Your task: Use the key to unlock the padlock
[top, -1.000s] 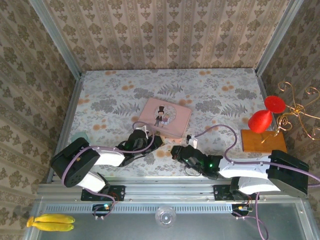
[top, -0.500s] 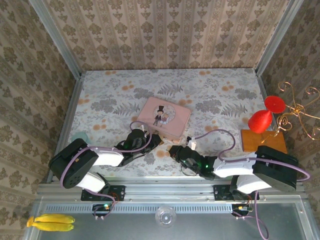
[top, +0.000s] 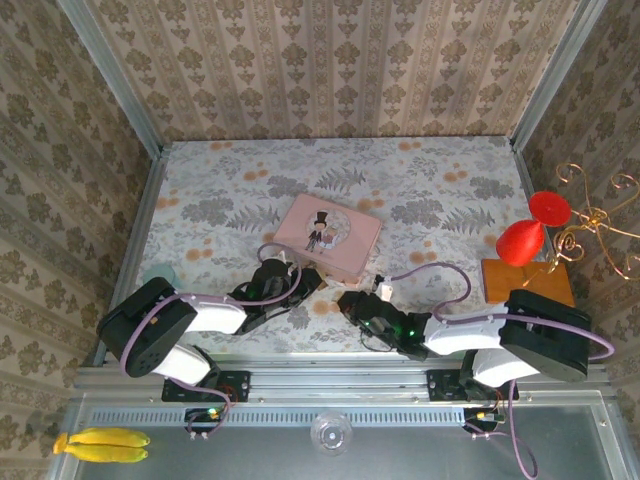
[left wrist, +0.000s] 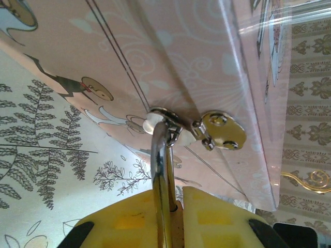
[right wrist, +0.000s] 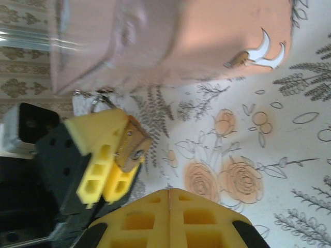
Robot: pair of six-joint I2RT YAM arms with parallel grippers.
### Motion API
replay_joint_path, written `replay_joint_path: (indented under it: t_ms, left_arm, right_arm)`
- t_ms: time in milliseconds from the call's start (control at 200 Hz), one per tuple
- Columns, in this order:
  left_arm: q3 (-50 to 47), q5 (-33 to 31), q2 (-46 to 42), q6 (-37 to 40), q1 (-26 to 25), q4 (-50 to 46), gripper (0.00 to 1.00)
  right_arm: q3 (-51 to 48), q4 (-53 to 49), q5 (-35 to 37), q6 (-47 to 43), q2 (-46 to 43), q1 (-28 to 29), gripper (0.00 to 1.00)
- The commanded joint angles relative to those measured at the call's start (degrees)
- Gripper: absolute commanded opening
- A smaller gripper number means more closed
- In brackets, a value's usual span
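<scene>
The small brass padlock (right wrist: 132, 142) is pinched between my left gripper's yellow fingers (right wrist: 98, 155), its keyhole end facing the right wrist camera. Its silvery shackle (left wrist: 160, 165) runs up through the metal hasp (left wrist: 220, 132) on the side of the pink tin (top: 330, 235). My left gripper (left wrist: 176, 195) is shut on the padlock at the tin's near edge (top: 305, 283). My right gripper (right wrist: 169, 190) is shut, a short way from the padlock over the flowered cloth (top: 350, 300). Only a thin seam shows between its pads; the key is hidden.
A red ornament (top: 525, 240) and a gold wire stand (top: 590, 215) sit on a wooden block (top: 527, 282) at the right. A teal object (top: 158, 272) lies by the left wall. Bananas (top: 100, 445) rest on the near ledge.
The right arm has shifted left, but its gripper is still about as far from the left gripper and padlock. The left gripper has stayed put on the padlock.
</scene>
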Motion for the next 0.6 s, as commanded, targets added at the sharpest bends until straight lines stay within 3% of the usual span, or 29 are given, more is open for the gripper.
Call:
replay_joint_path:
  t_ms: [0, 245, 375, 595]
  left_arm:
    - [0.29, 0.11, 0.58, -1.6, 0.54, 9.67, 0.0]
    - [0.86, 0.85, 3.89, -3.01, 0.45, 13.06, 0.0]
    - [0.56, 0.45, 2.92, -2.92, 0.48, 12.14, 0.0]
    - [1.23, 0.03, -1.29, -3.19, 0.37, 8.66, 0.0]
  right_arm:
    - [0.87, -1.78, 4.26, 1.02, -2.26, 0.5, 0.0]
    - [-0.94, 1.31, 5.76, 1.0, -2.59, 0.96, 0.0]
    - [-1.26, -1.22, 6.41, 0.37, -4.61, 0.96, 0.0]
    - [-1.77, 4.19, 5.8, -0.76, -3.47, 1.05, 0.0]
